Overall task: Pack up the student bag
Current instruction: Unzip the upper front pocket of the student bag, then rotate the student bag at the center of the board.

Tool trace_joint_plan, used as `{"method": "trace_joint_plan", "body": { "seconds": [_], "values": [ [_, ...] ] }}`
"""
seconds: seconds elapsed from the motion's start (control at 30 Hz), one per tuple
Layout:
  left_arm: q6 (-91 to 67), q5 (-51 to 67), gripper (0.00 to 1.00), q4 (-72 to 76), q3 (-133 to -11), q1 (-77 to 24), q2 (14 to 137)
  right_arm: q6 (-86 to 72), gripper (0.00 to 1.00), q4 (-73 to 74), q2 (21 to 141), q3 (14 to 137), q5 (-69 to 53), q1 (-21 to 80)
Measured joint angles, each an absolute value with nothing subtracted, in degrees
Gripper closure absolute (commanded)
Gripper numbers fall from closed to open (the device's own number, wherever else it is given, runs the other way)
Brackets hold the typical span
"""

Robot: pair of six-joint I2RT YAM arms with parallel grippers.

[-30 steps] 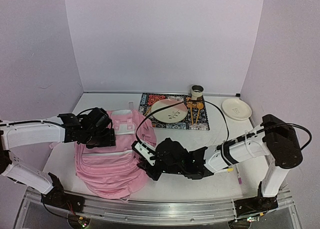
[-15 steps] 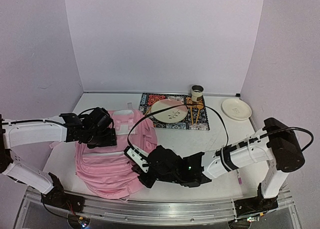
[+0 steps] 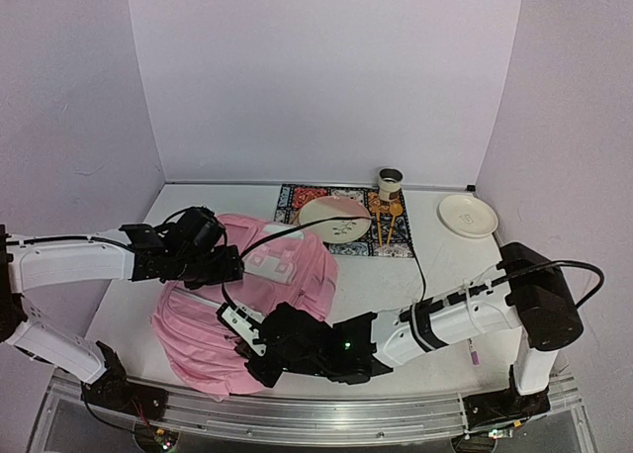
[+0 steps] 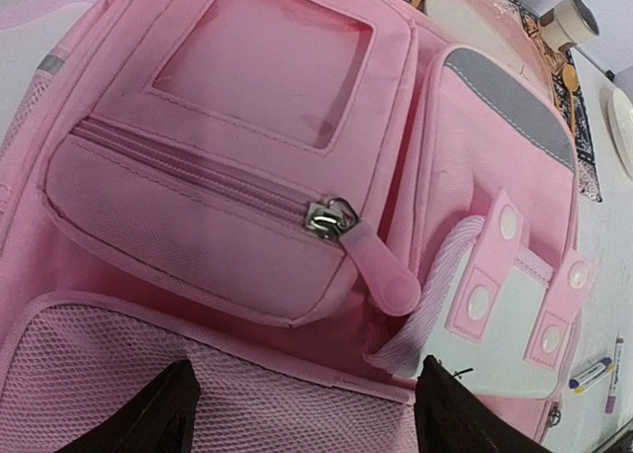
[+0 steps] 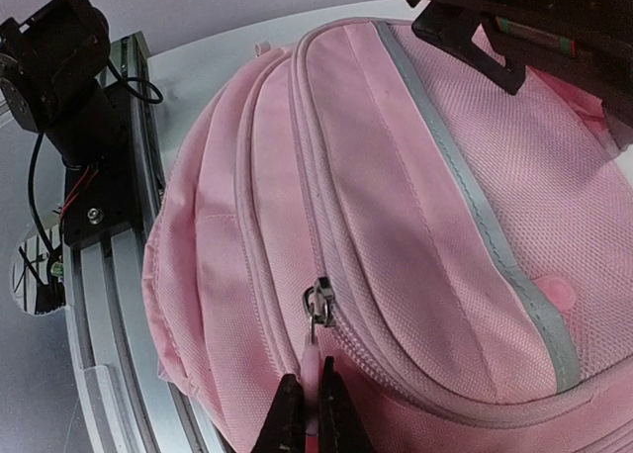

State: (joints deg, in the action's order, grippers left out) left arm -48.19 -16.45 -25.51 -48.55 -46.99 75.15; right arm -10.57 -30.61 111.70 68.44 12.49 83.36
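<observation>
The white table (image 3: 465, 260) to which my two arms are bolted fills the lower half of the overhead view, walled in by pale lilac panels. The pink student bag (image 3: 297, 285) lies flat at lower left of centre, the largest thing on the surface, its upper end meeting the lower left corner of a dark patterned placemat (image 3: 292, 198) spread at the middle rear. A small white plate (image 3: 467, 215) sits directly on the tabletop at upper right, apart from the mat. In my left wrist view, two markers (image 4: 591, 373) lie on the bare white surface at the lower right of the frame, just beside the bag.
</observation>
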Motion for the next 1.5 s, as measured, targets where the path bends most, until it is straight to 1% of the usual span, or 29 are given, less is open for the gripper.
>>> {"method": "trace_joint_plan", "body": {
  "seconds": [0.17, 0.33, 0.47, 0.7, 0.9, 0.97, 1.03, 1.1, 1.3, 1.33, 1.5],
  "values": [
    [-42.7, -20.0, 0.17, -31.4, -53.3, -45.1, 75.1, -10.5, 1.0, -31.0, 111.5, 66.6, 13.4, 83.7],
    [-35.6, -21.8, 0.16, -33.4, -59.7, -37.0, 77.1, -10.4, 1.0, -30.9, 111.2, 66.6, 13.8, 83.8],
    [-31.1, -20.8, 0.16, -33.6, -63.9, -30.9, 81.9, -10.4, 1.0, -30.9, 111.1, 66.6, 14.0, 83.8],
    [-26.2, -13.2, 0.19, -33.4, -67.3, -23.7, 91.4, -10.4, 1.0, -30.8, 111.1, 66.5, 14.2, 83.9],
    [-25.3, -3.4, 0.25, -32.4, -67.5, -20.1, 94.6, -10.3, 1.0, -30.9, 111.0, 66.5, 14.4, 83.9],
    [-25.3, -0.7, 0.29, -31.6, -67.5, -19.9, 94.9, -10.3, 1.0, -30.8, 111.0, 66.5, 14.4, 83.9],
    [-25.4, 2.4, 0.35, -30.6, -67.2, -19.9, 95.0, -10.1, 1.0, -30.7, 111.0, 66.5, 14.4, 83.9],
    [-25.7, 4.3, 0.49, -29.7, -66.4, -19.6, 95.0, -10.0, 1.0, -30.5, 110.9, 66.5, 14.4, 83.9],
    [-27.8, 7.9, 0.98, -25.6, -62.3, -17.8, 94.4, -10.1, 1.0, -28.5, 110.4, 67.0, 13.3, 83.9],
    [-28.3, 8.2, 1.0, -24.8, -61.4, -17.6, 94.1, -10.3, 1.0, -28.1, 110.3, 67.3, 13.1, 83.9],
    [-31.2, 7.6, 1.0, -22.3, -57.2, -17.5, 89.8, -11.3, 1.0, -25.8, 110.0, 67.8, 13.0, 83.9]
  ]
}}
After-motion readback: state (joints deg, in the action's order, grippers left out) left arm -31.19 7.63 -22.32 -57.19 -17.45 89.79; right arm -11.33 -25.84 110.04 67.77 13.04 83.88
